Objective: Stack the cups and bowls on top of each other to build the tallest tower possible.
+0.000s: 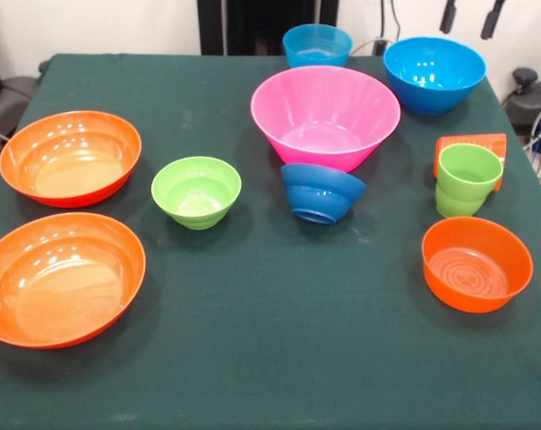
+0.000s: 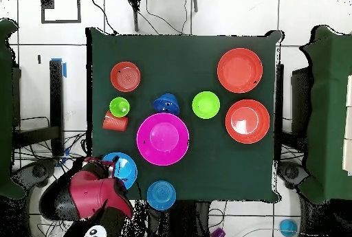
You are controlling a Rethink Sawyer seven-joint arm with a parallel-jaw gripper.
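The big pink bowl [image 1: 324, 116] [image 2: 162, 139] stands mid-table. A small dark blue bowl [image 1: 322, 193] [image 2: 166, 103] lies tipped against it. Two sky blue bowls [image 1: 317, 45] [image 1: 433, 73] sit behind it. At the left are two wide orange bowls [image 1: 71, 157] [image 1: 62, 278] and a small lime green bowl [image 1: 196, 191]. On the right a lime green cup [image 1: 468, 179] stands upright, with an orange cup [image 1: 472, 148] on its side behind it and a smaller orange bowl [image 1: 476, 262] in front. No tower is in view. My gripper [image 1: 470, 16] shows only as two spread tips, open and empty.
The green cloth table [image 1: 270, 358] ends close behind the sky blue bowls. In the overhead view my red arm [image 2: 86, 196] hangs over the table corner beside a sky blue bowl [image 2: 122, 169]. Cables and dark equipment [image 1: 530, 98] lie off the table's right side.
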